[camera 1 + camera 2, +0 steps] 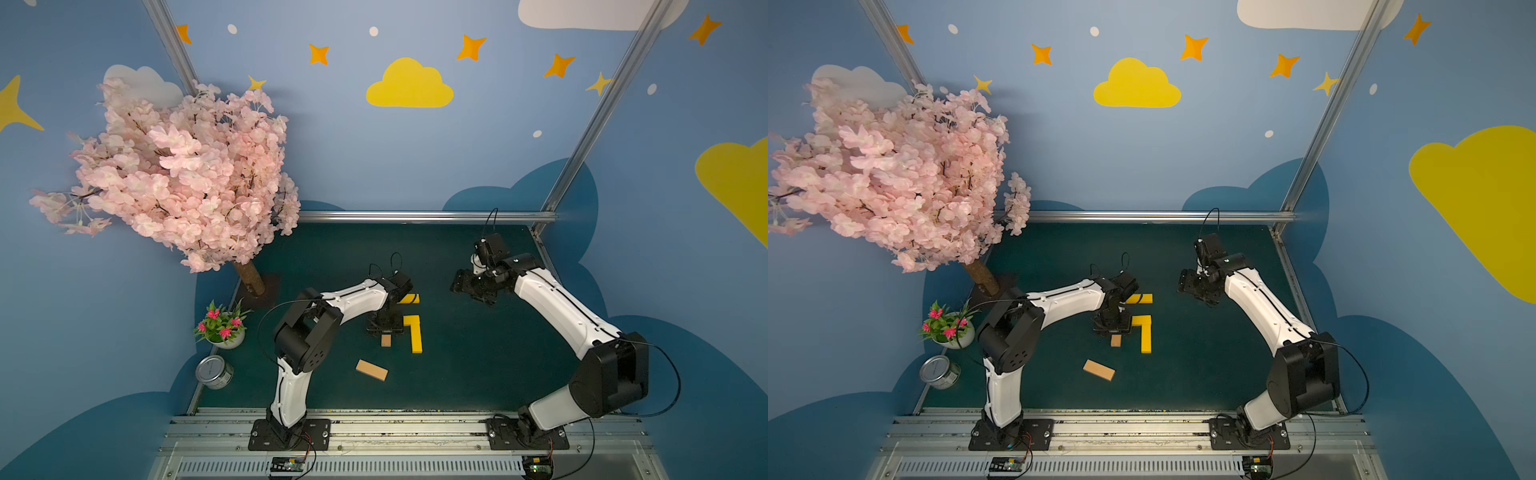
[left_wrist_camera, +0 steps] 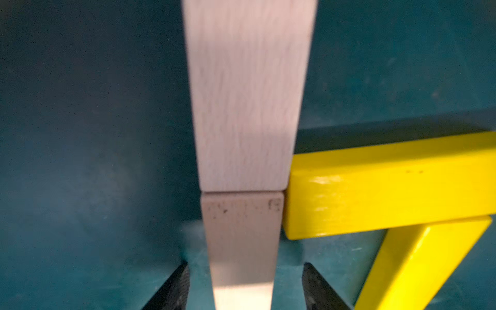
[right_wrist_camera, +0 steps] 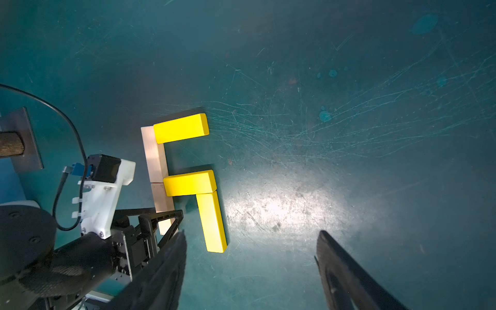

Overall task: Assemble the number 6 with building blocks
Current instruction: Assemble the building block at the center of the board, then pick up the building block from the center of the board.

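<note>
On the green mat lies a partial figure. Two tan building blocks [image 3: 154,153] [image 3: 162,204] lie end to end as a spine. A yellow block [image 3: 181,128] sticks out from the spine's far end. A second yellow block [image 3: 189,182] sticks out at its middle, and a third [image 3: 212,222] runs down from that one's outer end. My left gripper [image 2: 245,268] [image 1: 384,328] straddles the nearer tan block [image 2: 241,236], open, with a gap on each side. A loose tan block [image 1: 371,370] lies askew nearer the front. My right gripper [image 3: 252,233] [image 1: 469,286] hangs open and empty, to the right of the figure.
A pink blossom tree [image 1: 174,166] overhangs the back left corner, its trunk [image 1: 249,278] standing on the mat. A potted plant [image 1: 222,326] and a tin can [image 1: 214,371] stand along the left edge. Metal rails [image 1: 374,424] border the front.
</note>
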Controlling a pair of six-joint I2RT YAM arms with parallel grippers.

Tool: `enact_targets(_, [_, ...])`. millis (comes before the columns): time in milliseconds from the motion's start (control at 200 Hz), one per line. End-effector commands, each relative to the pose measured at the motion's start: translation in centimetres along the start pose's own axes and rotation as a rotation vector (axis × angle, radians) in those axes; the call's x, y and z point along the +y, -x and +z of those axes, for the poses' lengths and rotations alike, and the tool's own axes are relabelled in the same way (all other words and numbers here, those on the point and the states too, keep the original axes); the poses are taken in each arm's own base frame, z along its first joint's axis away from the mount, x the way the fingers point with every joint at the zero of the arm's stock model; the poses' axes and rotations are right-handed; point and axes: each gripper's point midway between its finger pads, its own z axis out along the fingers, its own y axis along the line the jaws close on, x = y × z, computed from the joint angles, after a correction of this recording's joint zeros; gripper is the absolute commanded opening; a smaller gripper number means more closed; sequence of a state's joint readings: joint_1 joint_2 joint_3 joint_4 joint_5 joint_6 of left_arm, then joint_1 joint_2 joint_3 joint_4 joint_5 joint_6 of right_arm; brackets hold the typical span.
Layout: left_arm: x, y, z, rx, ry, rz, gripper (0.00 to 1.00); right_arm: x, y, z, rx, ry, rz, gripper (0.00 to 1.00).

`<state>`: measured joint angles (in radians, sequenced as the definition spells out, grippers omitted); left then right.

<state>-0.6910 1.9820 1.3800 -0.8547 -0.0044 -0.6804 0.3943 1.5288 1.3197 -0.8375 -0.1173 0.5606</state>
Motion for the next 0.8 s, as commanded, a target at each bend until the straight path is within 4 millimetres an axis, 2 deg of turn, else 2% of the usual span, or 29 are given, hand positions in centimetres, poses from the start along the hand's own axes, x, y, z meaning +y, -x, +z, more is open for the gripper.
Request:
enact_targets(0, [-0.1, 1.4, -5.1, -0.109, -0.020, 0.000, 0.68, 1.4, 0.3, -0.8, -0.023, 0.066, -0.057, 0.79])
enact_targets(70, [0.4, 2.9, -8.7, -0.222, -0.035, -0.006, 0.69, 2.6, 0.5, -1.0, -0.025, 0.110, -0.127, 0.81])
enact_targets(130, [2.1, 4.4, -12.0, -0.327, -0.046, -0.044, 0.71, 4.0, 0.5, -1.4, -0.037, 0.154, -0.217, 0.81])
enact_targets(190, [5.4, 6.0, -14.5, -0.420, -0.057, -0.128, 0.72, 6.0, 0.4, -1.8, -0.054, 0.227, -0.308, 0.82])
enact_targets(240, [9.5, 7.2, -15.5, -0.487, -0.047, -0.228, 0.73, 7.5, 0.1, -2.0, -0.063, 0.281, -0.363, 0.82])
enact_targets(300, [15.3, 7.2, -14.7, -0.497, -0.045, -0.426, 0.73, 9.4, -0.7, -1.8, -0.057, 0.323, -0.452, 0.81])
enact_targets(340, [18.4, 6.7, -13.7, -0.473, -0.090, -0.557, 0.72, 11.0, -1.9, -1.4, -0.035, 0.333, -0.543, 0.81])
enact_targets(380, [20.5, 6.0, -12.8, -0.453, -0.127, -0.638, 0.72, 12.2, -3.6, -0.6, 0.000, 0.326, -0.626, 0.81])
enact_targets(441, [22.3, 4.9, -11.7, -0.441, -0.147, -0.684, 0.72, 14.1, -6.3, 0.5, 0.057, 0.304, -0.750, 0.81])
enact_targets(516, [23.2, 3.4, -10.5, -0.427, -0.146, -0.709, 0.72, 15.8, -9.8, 2.2, 0.127, 0.259, -0.890, 0.81])
enact_targets(636, [23.1, 1.3, -8.7, -0.386, -0.153, -0.719, 0.72, 17.5, -14.8, 5.2, 0.224, 0.220, -1.035, 0.80])
enact_targets(791, [23.1, -0.7, -7.2, -0.357, -0.146, -0.712, 0.72, 18.2, -19.8, 8.3, 0.346, 0.171, -1.148, 0.79])
